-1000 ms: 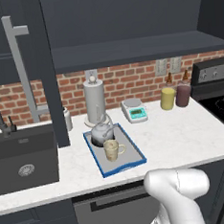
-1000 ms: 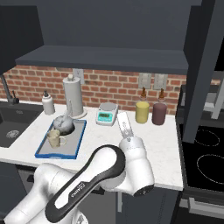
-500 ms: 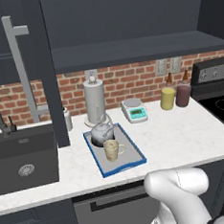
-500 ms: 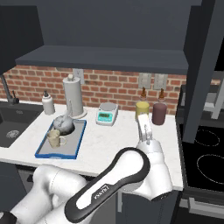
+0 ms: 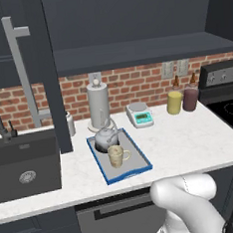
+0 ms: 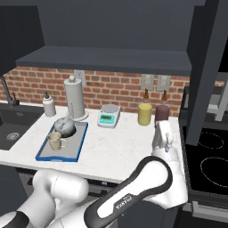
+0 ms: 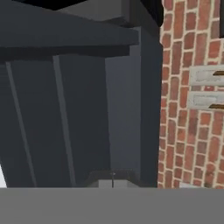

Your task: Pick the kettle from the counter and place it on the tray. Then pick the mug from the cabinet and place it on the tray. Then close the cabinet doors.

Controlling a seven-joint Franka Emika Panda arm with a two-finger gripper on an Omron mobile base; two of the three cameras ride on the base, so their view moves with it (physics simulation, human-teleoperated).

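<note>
The kettle [image 5: 106, 137] sat at the rear of the tray [image 5: 140, 155], and the mug [image 5: 116, 155] stood on the tray just in front of it, its handle turned toward the right of the left base view; the tray lay on the white marble tabletop [image 5: 190, 137], between the dark sink [image 5: 23, 169] and the small white scale [image 5: 140, 114]; a tall paper-towel cylinder [image 5: 98, 104] rose just behind the kettle, and a yellow jar [image 5: 175, 102] and a dark red jar [image 5: 191, 99] stood side by side near the brick wall. In the right base view the pincer [image 6: 168, 139] pointed upward over the right end of the tabletop, in front of the dark red jar, with its fingers pressed together and nothing between them; the arm curved up to it from the lower left. One cabinet door [image 5: 47, 69] stood open edge-on above the sink's right side, its long grey bar handle [image 5: 24, 71] facing left; another door [image 6: 207, 67] hung open at the right of the right base view; the hand view looked at dark cabinet panels [image 7: 65, 109] beside brick wall.
</note>
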